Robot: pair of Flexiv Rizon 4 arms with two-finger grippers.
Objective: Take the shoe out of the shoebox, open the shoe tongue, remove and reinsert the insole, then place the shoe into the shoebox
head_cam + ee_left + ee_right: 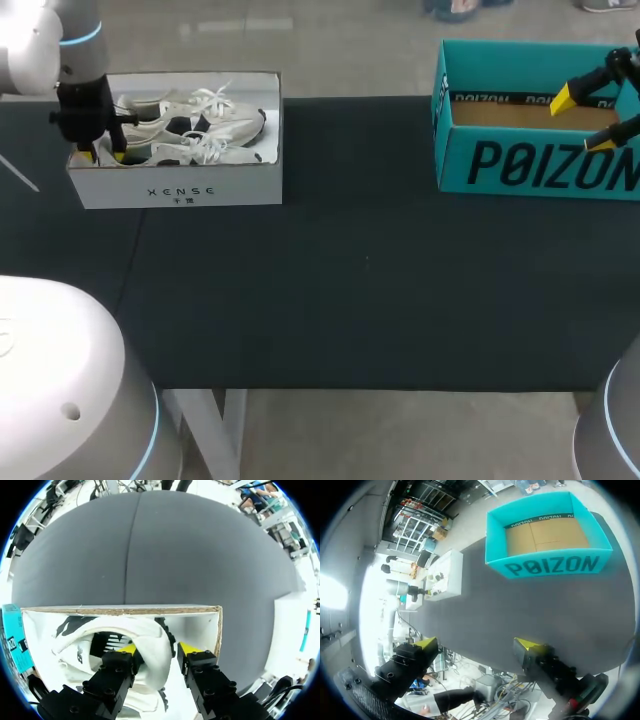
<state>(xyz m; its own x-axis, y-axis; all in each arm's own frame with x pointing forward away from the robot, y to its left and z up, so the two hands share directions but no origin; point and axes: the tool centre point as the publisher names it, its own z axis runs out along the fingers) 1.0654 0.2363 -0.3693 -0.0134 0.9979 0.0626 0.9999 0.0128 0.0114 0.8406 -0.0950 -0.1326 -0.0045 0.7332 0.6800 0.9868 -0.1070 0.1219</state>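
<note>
Your left gripper (100,153) stood low in the left end of the white shoebox (180,190), at the heel of the near shoe (215,150). In the left wrist view this gripper (160,649) had one finger inside the opening of the shoe (150,635) and the other finger outside the heel. The heel did not fill the gap, so I judged that it was not yet pinching the heel wall. This is a sensible place to hold, because the heel rim is stiff and free of laces.

The shoe lay against the near wall of the shoebox (120,611), not yet lifted. The second shoe (190,108) lay behind it on the far side.

Your right gripper (585,120) hung over the teal box (540,165) at the far right, well apart from the shoes. Its fingers were spread wide around nothing (476,643), probably waiting for the tongue and the insole.
</note>
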